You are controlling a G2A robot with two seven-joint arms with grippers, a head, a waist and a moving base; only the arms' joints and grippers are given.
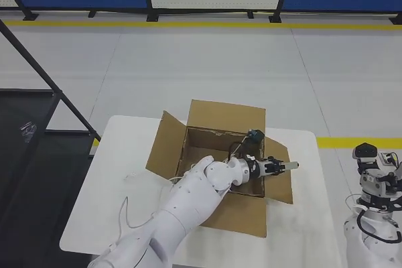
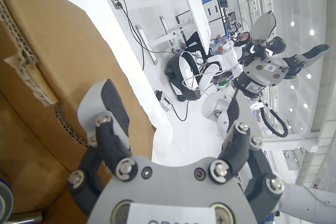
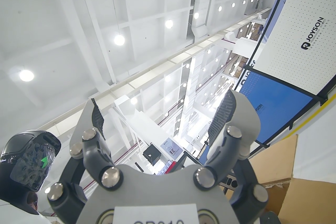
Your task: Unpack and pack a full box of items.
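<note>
Two grippers, both with nothing in them; the left gripper [image 2: 173, 93] has its fingers spread apart and hangs out over the flap on the robot's right side of the open cardboard box [image 1: 224, 115], pointing sideways toward the table's right edge. In its wrist view the flap's brown face runs just beside one finger pad [image 2: 115, 101], though I honestly can't tell if they're touching. The box sits around the middle of the white table [image 1: 120, 194], all four flaps folded outward; the left arm lies across its near left corner and hides most of the inside, so I can't say what's in there. The right gripper [image 3: 162, 101] is well off past the table's right side, held up high, fingers wide apart and aimed at the ceiling lights; a corner of the box shows low down beyond it.
</note>
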